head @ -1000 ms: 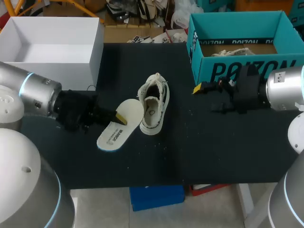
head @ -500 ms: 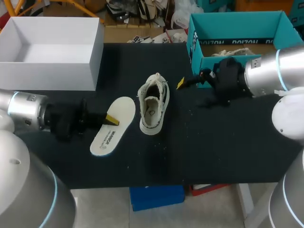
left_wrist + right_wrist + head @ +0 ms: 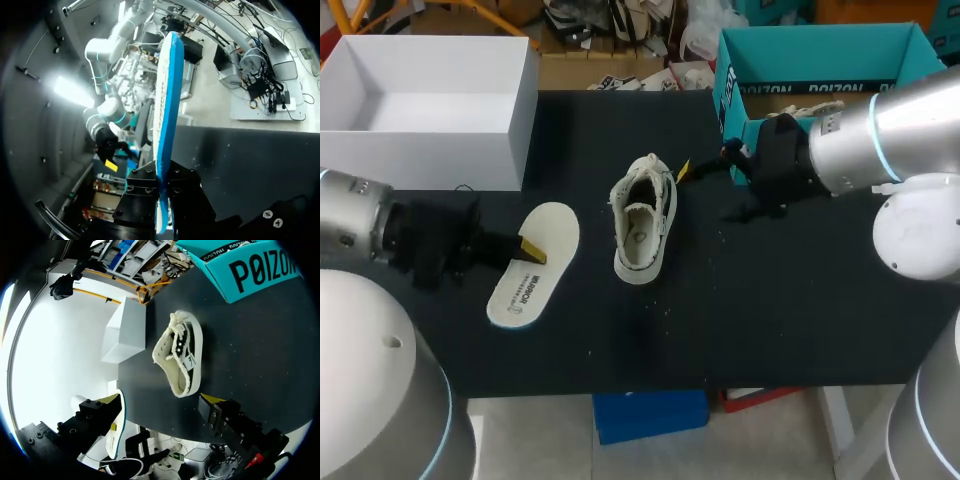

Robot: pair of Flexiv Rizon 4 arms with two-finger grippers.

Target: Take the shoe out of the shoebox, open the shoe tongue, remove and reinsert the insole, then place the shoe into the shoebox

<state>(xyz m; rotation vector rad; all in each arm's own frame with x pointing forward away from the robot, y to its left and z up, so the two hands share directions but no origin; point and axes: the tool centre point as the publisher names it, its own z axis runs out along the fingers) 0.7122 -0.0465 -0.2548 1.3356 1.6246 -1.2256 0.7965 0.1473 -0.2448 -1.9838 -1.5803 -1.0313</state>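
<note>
The left gripper (image 3: 530,250) clamps the printed insole (image 3: 518,285) at left centre, its arm level from the left edge. The right gripper (image 3: 162,400) gapes open just right of the shoe (image 3: 642,215) at centre, its arm crossing the lettered shoebox (image 3: 800,60) at upper right.

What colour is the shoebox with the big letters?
The shoebox is teal, clearest in the head view.

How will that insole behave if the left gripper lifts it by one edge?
Probably light: the insole is a thin sheet, seen edge-on in the left wrist view. Likely bendy, so its free end may droop from the left gripper. Being flat, it should not roll.
</note>
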